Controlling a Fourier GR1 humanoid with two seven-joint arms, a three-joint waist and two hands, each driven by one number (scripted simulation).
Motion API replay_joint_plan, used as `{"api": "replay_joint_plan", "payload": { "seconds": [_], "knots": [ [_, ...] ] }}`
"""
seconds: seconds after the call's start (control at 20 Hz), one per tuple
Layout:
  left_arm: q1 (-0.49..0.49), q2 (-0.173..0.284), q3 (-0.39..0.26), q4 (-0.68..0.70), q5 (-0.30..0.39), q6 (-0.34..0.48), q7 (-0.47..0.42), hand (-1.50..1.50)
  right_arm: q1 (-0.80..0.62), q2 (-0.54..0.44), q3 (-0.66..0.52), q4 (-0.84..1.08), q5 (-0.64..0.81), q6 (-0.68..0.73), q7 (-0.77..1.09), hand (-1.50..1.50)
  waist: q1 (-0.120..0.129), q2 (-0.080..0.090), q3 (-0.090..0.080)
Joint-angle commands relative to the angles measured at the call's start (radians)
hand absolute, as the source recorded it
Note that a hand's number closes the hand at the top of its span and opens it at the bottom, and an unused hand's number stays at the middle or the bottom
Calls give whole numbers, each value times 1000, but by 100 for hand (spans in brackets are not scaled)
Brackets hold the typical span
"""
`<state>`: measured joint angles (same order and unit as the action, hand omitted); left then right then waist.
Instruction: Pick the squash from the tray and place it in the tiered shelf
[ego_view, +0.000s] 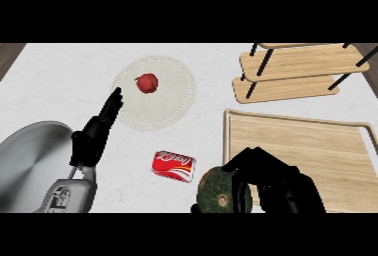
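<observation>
A dark green squash (216, 190) with pale stripes is at the bottom centre, just left of the wooden tray (295, 145). My right hand (269, 175) curls round the squash from the right, its fingers arching over the top. The wooden tiered shelf (303, 70) with black posts stands at the back right, behind the tray. My left hand (96, 132) rests open at the left, fingers straight and pointing up toward the white mat.
A round white mat (173, 100) holds a red fruit (147, 82) at the back centre. A red can (174, 165) lies on its side near the squash. A large metal bowl (29, 165) sits at the lower left.
</observation>
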<state>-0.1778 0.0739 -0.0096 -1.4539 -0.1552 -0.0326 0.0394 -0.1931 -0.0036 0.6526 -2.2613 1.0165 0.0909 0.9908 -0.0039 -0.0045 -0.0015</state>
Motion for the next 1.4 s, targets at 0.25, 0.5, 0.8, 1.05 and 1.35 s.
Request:
{"api": "replay_joint_plan", "payload": {
  "seconds": [0.25,0.5,0.8,1.05,1.35],
  "knots": [
    [-54,12,27,88,0,-3,-24,0,-324,3,-195,-71,74,163,214,150,-1,4,0],
    [-22,-26,-11,31,-23,27,-6,0,-477,-11,-385,-27,68,272,167,150,2,2,0],
    [16,-18,-11,-11,-16,17,4,0,-694,-28,-586,86,18,332,147,150,6,1,0],
    [-16,-22,-9,13,-24,24,16,0,-768,-87,-661,172,43,332,99,150,2,2,0],
    [-41,-16,4,23,-11,13,29,0,-780,-194,-787,282,4,274,-62,150,3,4,1]
  ]
}}
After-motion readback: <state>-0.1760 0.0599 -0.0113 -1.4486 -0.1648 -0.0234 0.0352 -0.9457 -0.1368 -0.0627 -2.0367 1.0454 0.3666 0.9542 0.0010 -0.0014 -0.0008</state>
